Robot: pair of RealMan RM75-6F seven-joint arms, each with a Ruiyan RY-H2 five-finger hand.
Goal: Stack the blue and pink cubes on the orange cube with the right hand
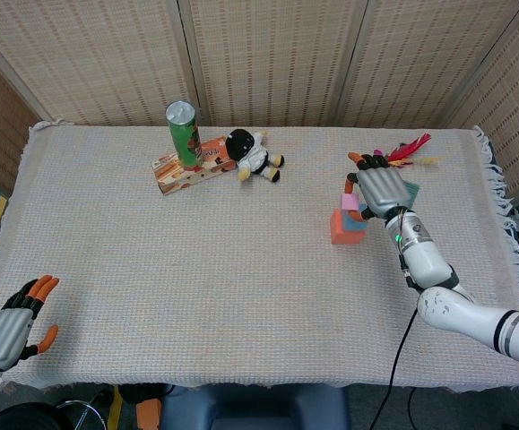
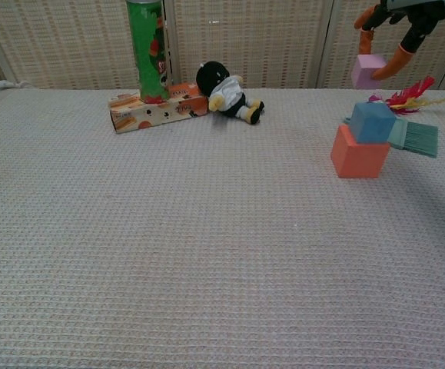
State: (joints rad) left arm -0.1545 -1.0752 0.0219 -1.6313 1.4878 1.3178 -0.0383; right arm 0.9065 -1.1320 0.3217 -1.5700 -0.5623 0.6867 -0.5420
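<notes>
The orange cube (image 1: 341, 227) (image 2: 357, 156) sits on the cloth at the right, with the blue cube (image 2: 373, 121) (image 1: 356, 221) resting on top of it, turned a little. My right hand (image 1: 382, 189) (image 2: 403, 17) hovers above the stack and pinches the pink cube (image 2: 369, 71) (image 1: 350, 203) between thumb and finger, clear of the blue cube. My left hand (image 1: 12, 319) lies open near the front left corner of the table, holding nothing; only the head view shows it.
A teal brush (image 2: 414, 137) and a feathered toy (image 2: 403, 96) lie just right of and behind the stack. A green can (image 1: 184, 134) on a patterned box (image 1: 191, 167) and a plush toy (image 1: 255, 155) stand at the back. The cloth-covered table (image 1: 196, 278) spreads wide to the left.
</notes>
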